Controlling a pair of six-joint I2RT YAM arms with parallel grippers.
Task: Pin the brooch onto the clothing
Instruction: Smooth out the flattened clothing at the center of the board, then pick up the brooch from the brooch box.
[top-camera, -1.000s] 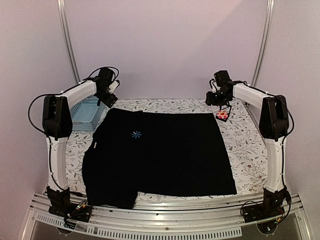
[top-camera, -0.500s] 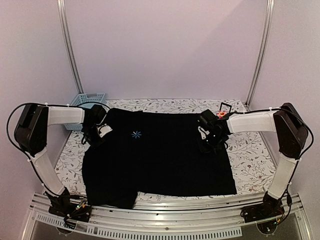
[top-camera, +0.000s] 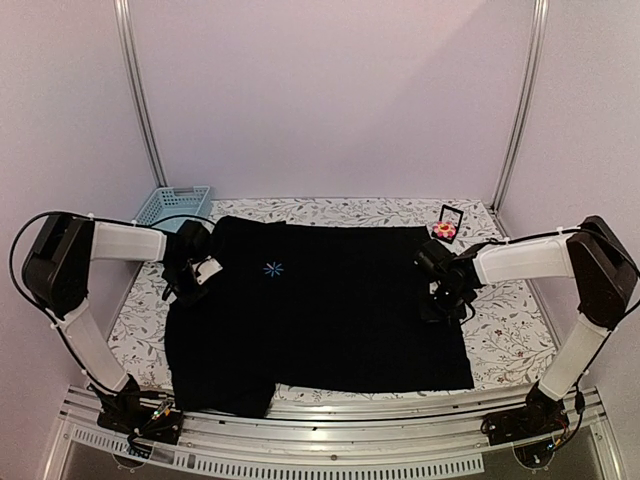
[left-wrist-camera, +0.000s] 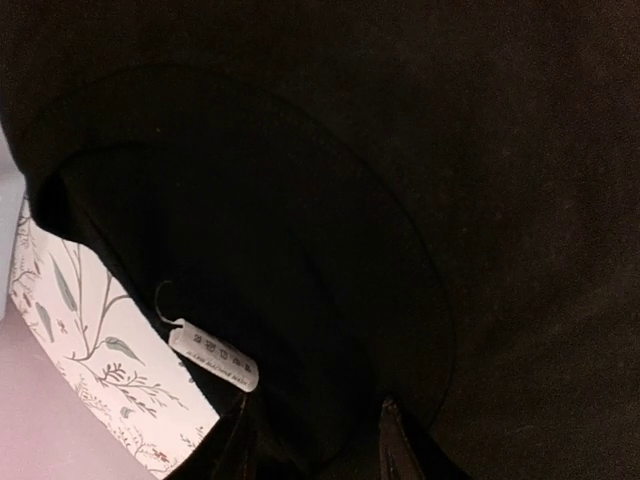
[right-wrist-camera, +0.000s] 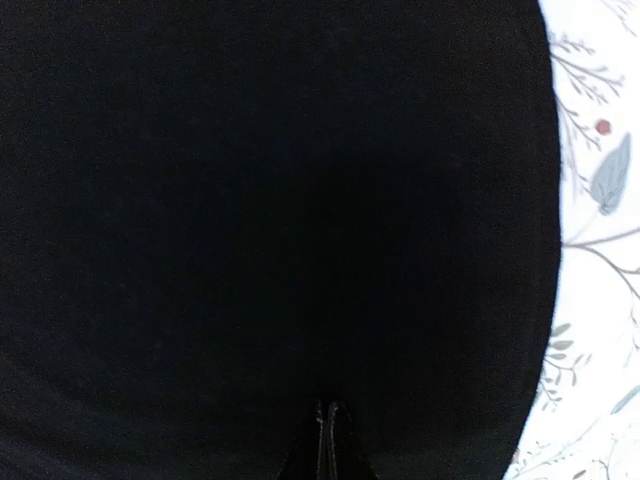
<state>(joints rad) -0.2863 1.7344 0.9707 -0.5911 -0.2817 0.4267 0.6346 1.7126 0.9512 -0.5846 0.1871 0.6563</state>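
Observation:
The clothing (top-camera: 320, 310), a black short-sleeved shirt with a small blue star emblem (top-camera: 272, 268), lies flat on the table. My left gripper (top-camera: 192, 275) is at its neckline. In the left wrist view its fingers (left-wrist-camera: 388, 420) stand partly apart with a fold of collar (left-wrist-camera: 300, 300) between them, beside a white care tag (left-wrist-camera: 215, 357). My right gripper (top-camera: 436, 308) rests on the shirt's right side with its tips (right-wrist-camera: 328, 408) pressed together on the black cloth (right-wrist-camera: 250, 200); whether they pinch any cloth does not show. The pink brooch (top-camera: 444, 230) sits far off at the back right.
A small black stand (top-camera: 450, 213) rises behind the brooch. A light-blue basket (top-camera: 172, 205) stands at the back left corner. The floral tablecloth (top-camera: 500, 320) shows around the shirt, and frame posts rise at both back corners.
Both arms have come down from the back of the table onto the shirt. The left gripper closed partway at the collar; the right one closed fully and slid toward the shirt's right edge.

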